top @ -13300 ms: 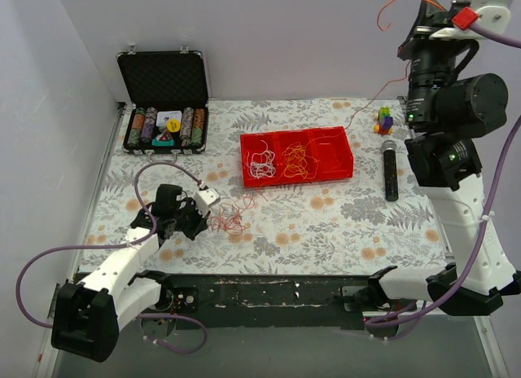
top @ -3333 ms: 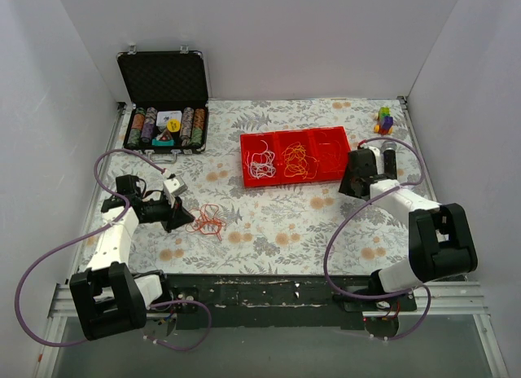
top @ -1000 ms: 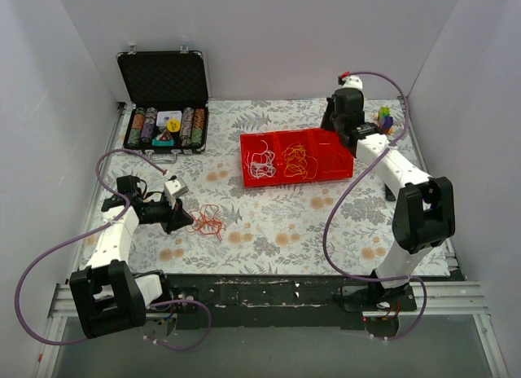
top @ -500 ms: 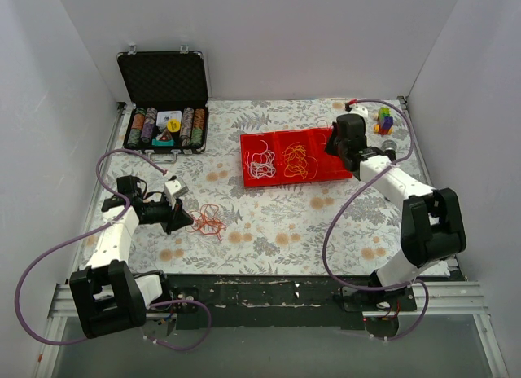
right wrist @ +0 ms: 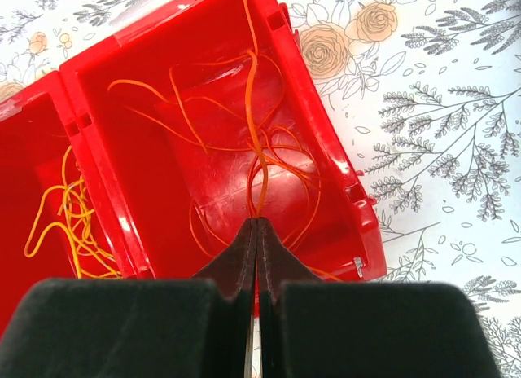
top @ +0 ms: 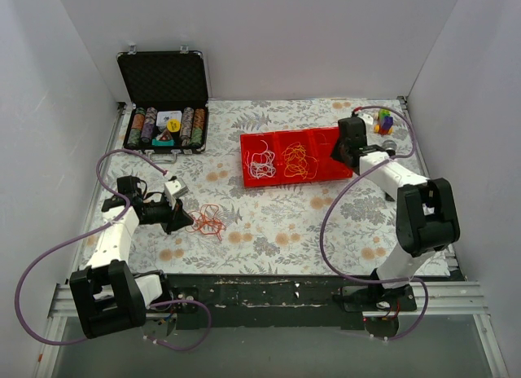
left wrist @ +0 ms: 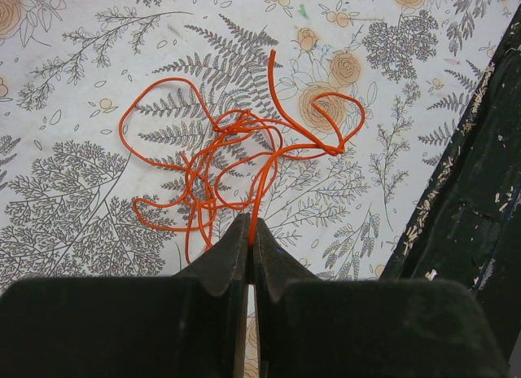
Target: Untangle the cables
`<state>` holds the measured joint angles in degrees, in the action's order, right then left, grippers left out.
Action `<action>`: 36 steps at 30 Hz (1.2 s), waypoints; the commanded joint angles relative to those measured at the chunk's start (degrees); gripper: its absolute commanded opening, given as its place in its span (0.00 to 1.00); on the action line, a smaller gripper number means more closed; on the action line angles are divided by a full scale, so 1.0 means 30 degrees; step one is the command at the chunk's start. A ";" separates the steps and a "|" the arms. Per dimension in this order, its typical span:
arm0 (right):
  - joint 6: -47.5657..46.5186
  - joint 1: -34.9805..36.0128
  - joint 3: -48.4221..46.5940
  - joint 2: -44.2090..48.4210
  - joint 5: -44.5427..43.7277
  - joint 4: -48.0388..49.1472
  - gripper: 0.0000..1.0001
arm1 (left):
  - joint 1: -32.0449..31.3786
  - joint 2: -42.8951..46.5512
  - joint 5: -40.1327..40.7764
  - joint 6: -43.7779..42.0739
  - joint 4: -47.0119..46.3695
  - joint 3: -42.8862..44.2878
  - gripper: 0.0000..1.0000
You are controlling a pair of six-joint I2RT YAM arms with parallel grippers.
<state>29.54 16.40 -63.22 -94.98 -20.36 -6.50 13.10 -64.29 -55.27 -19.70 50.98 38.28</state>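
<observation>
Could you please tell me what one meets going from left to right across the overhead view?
Left gripper → loose red cable → white cables → orange-yellow cables → right gripper → toy blocks.

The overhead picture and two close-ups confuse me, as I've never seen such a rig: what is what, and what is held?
Two robot arms, left and right, are bolted at the near edge of the flowered table; the overhead picture shows both. The close-ups come from a camera on each wrist. The left gripper is shut, pinching a strand of the orange-red tangle lying on it. The right gripper is shut on an orange strand over the red tray's right compartment; white cables and yellow cables lie in the others. An open chip case stands far left.
</observation>
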 commanded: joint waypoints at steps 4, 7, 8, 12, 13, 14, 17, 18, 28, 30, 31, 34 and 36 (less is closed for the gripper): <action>-0.0529 -0.0312 0.4518 0.5401 0.2245 0.7201 0.01 | -0.0061 0.0161 -0.0240 -0.0288 -0.0294 -0.0309 0.00; -0.1231 -0.0341 0.3996 0.6228 0.2684 0.6711 0.01 | -0.0032 -0.0043 -0.0387 -0.0287 -0.0324 -0.0280 0.00; -0.1320 -0.0341 0.4023 0.6549 0.2685 0.6709 0.01 | -0.0061 -0.0044 -0.0416 -0.0258 -0.0324 -0.0222 0.00; -0.1380 -0.0341 0.4403 0.7576 0.2743 0.6768 0.01 | -0.0032 0.0073 -0.0445 -0.0171 -0.0265 -0.0163 0.00; -0.1409 -0.0341 0.4520 0.7752 0.2773 0.6651 0.01 | -0.0061 0.0160 -0.0416 -0.0170 -0.0265 -0.0192 0.00; -0.1409 -0.0341 0.4608 0.7870 0.2773 0.6563 0.01 | -0.0032 0.0190 -0.0416 -0.0170 -0.0265 -0.0221 0.00; -0.1409 -0.0341 0.5250 0.8600 0.2860 0.6355 0.01 | -0.0061 0.0366 -0.0445 -0.0171 -0.0207 -0.0251 0.00; -0.1554 -0.0312 0.5804 0.9096 0.3064 0.6763 0.01 | -0.0061 0.0366 -0.0445 -0.0199 -0.0236 -0.0280 0.00; -0.3194 -0.0341 0.7718 1.1770 0.3742 0.8761 0.01 | -0.0032 0.0571 -0.0474 -0.0171 -0.0236 -0.0398 0.00; -0.3313 -0.0341 0.6403 1.0922 0.3418 0.7331 0.01 | -0.0061 0.0542 -0.0504 -0.0200 -0.0178 -0.0311 0.00; -0.3313 -0.0341 0.5903 1.0599 0.3446 0.6918 0.01 | -0.0032 0.0513 -0.0475 -0.0171 -0.0119 -0.0223 0.00; -0.2963 -0.0341 0.5518 1.0012 0.3476 0.6767 0.01 | -0.0032 0.0542 -0.0475 -0.0083 -0.0089 -0.0134 0.00; -0.2816 -0.0341 0.4993 0.9223 0.3418 0.6097 0.01 | -0.0032 0.0571 -0.0475 -0.0111 -0.0089 -0.0192 0.00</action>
<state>21.17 15.46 -43.90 -64.49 -9.06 13.37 13.10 -63.90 -55.31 -19.66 50.61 37.85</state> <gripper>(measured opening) 0.021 0.011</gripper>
